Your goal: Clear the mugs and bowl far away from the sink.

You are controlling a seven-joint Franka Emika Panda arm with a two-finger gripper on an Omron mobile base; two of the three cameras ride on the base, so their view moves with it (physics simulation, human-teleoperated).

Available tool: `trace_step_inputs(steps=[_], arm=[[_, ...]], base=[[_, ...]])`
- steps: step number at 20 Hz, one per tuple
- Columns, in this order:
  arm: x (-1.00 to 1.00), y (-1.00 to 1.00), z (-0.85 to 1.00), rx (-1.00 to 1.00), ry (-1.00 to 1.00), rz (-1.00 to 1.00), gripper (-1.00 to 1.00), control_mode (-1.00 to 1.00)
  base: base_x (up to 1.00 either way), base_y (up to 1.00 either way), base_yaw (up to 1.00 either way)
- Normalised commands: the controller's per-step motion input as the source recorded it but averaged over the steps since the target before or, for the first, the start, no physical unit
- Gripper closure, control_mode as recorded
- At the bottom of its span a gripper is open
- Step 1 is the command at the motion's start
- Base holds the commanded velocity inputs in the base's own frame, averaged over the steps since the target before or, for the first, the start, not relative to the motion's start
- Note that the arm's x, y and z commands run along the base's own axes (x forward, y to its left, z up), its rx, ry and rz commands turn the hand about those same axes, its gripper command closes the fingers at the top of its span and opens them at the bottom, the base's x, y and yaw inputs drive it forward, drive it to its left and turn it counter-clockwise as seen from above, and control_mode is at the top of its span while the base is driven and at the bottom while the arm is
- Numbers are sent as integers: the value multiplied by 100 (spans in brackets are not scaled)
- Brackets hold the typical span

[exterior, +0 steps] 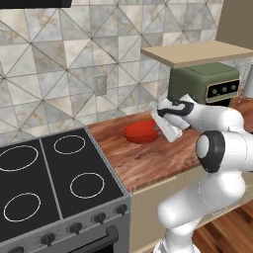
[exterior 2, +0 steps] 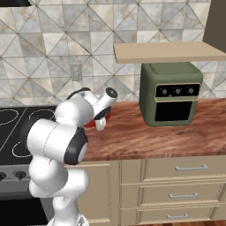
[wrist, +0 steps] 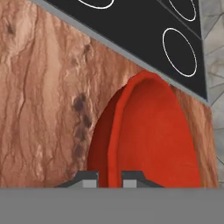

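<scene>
The bright red bowl (exterior: 140, 131) is on the wooden counter (exterior: 148, 163), just right of the stove. My gripper (exterior: 159, 128) reaches down onto its right rim. In the hand view the gripper (wrist: 109, 180) is open at the bowl (wrist: 153, 131), with the rim running up between the two dark fingertips (wrist: 89, 179). From the right base view my arm covers most of the bowl, leaving a red sliver (exterior 2: 90, 124). The mugs and the sink are out of view.
A black stove top (exterior: 44, 183) borders the counter on the left. A green toaster oven (exterior 2: 170, 92) stands at the back right under a wooden shelf (exterior 2: 167, 52). The tiled wall with an outlet (exterior: 101, 84) runs behind.
</scene>
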Motion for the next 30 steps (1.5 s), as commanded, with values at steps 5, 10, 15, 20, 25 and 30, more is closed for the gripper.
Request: trace_step_inputs(steps=[5, 10, 15, 20, 25, 30], arm=[[65, 0, -79, 0, 7, 4, 100, -100], [70, 2, -35, 6, -4, 1, 100, -100], [39, 1, -17, 3, 0, 0, -100, -100], [0, 0, 26, 1, -1, 0, -100, -100], [-18, 12, 100, 5, -6, 0, -100, -100], [-81, 43, 100, 1, -6, 0, -100, -100]], base=[[0, 0, 0], [0, 0, 0], [0, 0, 0], [0, 0, 0], [0, 0, 0], [0, 0, 0]])
